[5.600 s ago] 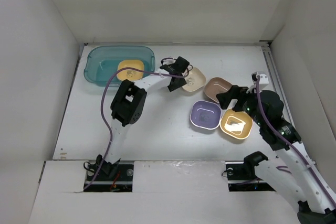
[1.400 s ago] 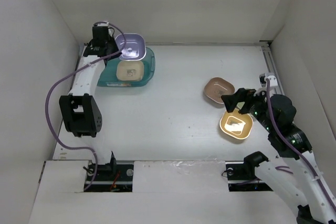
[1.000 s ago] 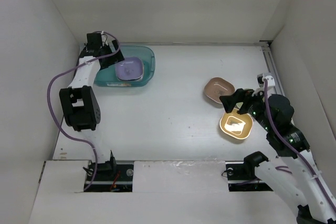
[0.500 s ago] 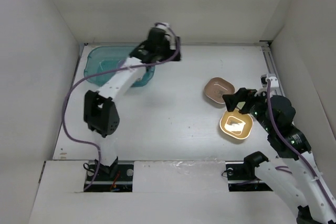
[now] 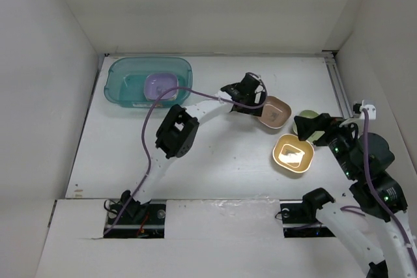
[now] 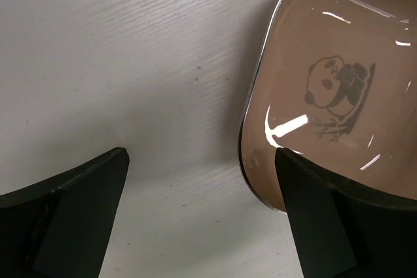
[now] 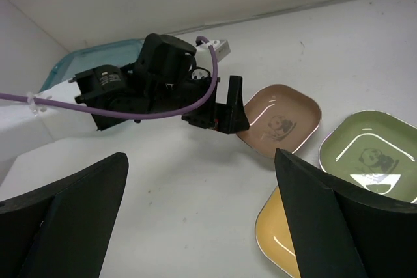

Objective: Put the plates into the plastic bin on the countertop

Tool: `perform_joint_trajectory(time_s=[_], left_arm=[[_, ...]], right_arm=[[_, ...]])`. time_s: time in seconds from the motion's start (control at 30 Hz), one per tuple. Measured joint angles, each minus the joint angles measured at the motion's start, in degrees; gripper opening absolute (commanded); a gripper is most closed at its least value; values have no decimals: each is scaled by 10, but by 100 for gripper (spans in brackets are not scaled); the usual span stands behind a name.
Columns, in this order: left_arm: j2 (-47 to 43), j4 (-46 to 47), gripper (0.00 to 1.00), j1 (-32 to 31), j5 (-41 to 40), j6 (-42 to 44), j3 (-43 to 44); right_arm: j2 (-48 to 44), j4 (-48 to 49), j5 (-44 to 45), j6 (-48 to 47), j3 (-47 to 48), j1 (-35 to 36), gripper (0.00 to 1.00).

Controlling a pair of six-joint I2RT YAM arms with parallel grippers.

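While left gripper (image 5: 251,101) sits spread wide at brown plate (image 5: 273,112) rim, grasp looks pending: pinch, lift, carry far-left to plastic bin (image 5: 117,86). Right gripper (image 7: 201,159) wide, empty.

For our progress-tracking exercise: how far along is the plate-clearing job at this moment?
Done: a purple plate lies in the bin. In hand: the left gripper, jaws open, straddles the rim of the brown plate. Left: that one, the orange plate and the green plate, on the countertop.
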Motion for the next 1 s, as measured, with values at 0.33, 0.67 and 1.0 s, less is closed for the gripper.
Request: perform_joint_trajectory(time_s=[0.33,0.67,1.0], left_arm=[[34,11,0,-2,-19,-24,40],[-118,-17,0,54,-140,-17,-75],[-370,75,0,359,-127,48,-196]], right_arm=[[0,-9,0,0,0,0,100],[1,-5,-3,0,-6,0,100],[2,2,-23,-3,-38,0,100]])
